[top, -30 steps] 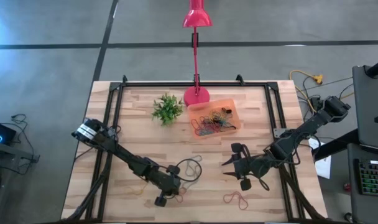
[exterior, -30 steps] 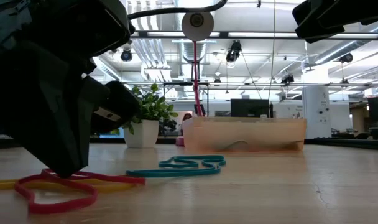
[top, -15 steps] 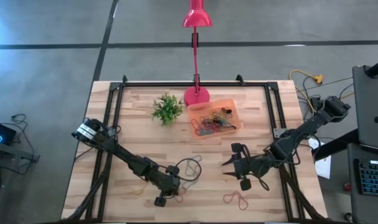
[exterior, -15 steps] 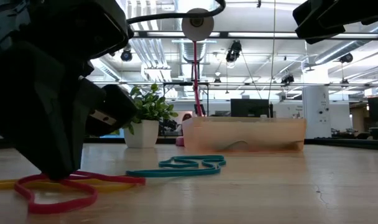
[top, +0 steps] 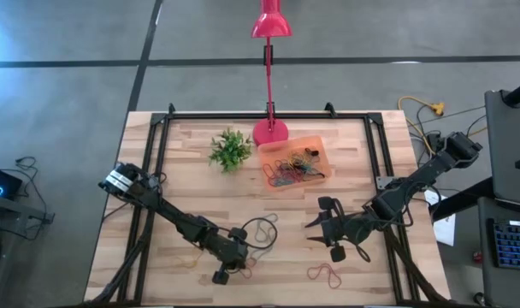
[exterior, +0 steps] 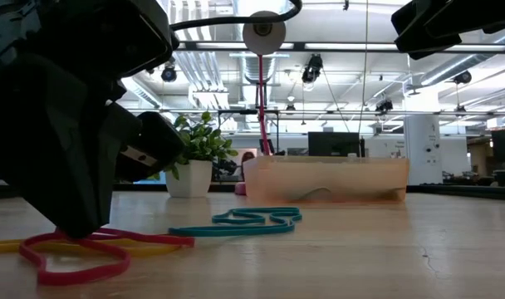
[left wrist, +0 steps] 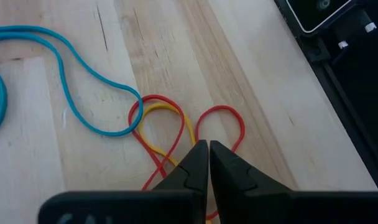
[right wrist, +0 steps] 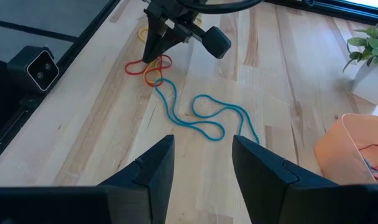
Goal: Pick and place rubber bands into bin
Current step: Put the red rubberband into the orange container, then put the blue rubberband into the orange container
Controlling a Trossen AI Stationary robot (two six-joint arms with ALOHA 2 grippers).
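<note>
On the wooden surface [top: 192, 162], the left tool [left wrist: 207, 163] is pressed shut onto a red rubber band [left wrist: 219, 121] near the front edge. The right tool [right wrist: 201, 163] is held partly open above the surface. More rubber bands [top: 292, 168] are gathered in the orange bin [top: 322, 147].

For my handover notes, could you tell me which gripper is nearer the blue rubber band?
Left. The left gripper is down beside the blue rubber band; the right gripper hovers farther off.

Bin [top: 296, 164] beside plant [top: 229, 150], lamp base [top: 270, 132] behind, loose bands [top: 260, 229] apparently nearer front.
</note>
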